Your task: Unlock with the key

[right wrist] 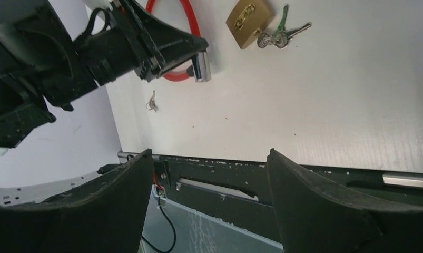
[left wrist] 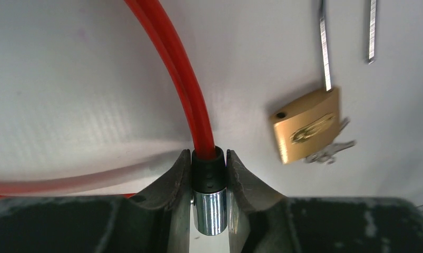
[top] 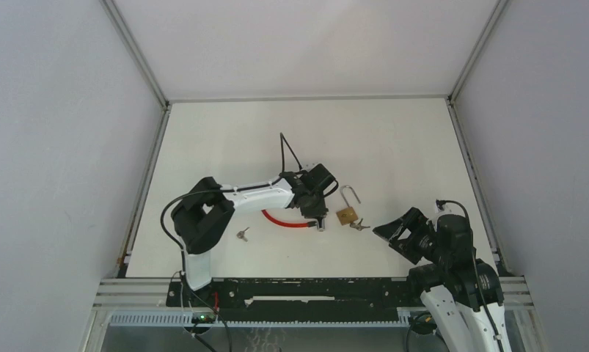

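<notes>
Currently I've got the left gripper (left wrist: 209,161) pinching the red cable lock (left wrist: 184,79) by its end, right gripper (right wrist: 209,155) spread and empty, brass padlock (top: 346,215) on the table (top: 276,132) between the 2, keys (top: 359,225) sticking out toward the right arm.

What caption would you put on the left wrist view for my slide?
Left pincer clamps the chrome-tipped end of the red cable; the brass padlock, shackle open, lies apart to its right.

One brass padlock (top: 346,215), one red cable lock (top: 280,222), one bunch of keys (top: 359,225) and a second bunch of keys are lying on the one white desk (top: 225,147).
</notes>
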